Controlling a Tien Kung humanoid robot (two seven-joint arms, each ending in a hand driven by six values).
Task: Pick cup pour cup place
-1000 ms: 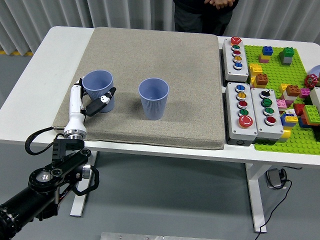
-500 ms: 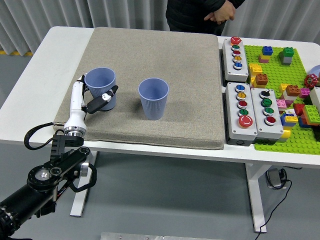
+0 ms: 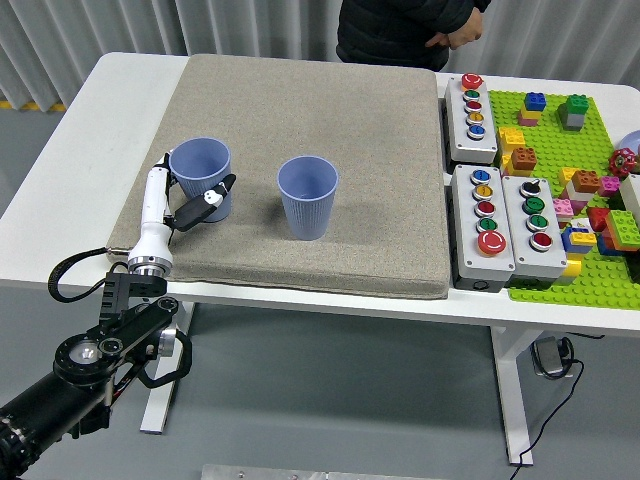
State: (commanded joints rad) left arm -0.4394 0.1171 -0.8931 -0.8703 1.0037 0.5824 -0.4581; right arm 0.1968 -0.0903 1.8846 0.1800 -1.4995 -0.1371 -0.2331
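Left hand (image 3: 178, 203) around left cup (image 3: 200, 177), barely shifted.

grey mat (image 3: 330, 150), button boxes (image 3: 500, 220), brick baseplate (image 3: 565, 190)

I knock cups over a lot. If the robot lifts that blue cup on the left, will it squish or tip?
The left cup looks thin-walled and ribbed like a disposable one, so it would probably flex under a hard squeeze. It tapers to a narrow base on the soft mat, so a nudge might tip it. The left hand wraps its side, fingers around it.
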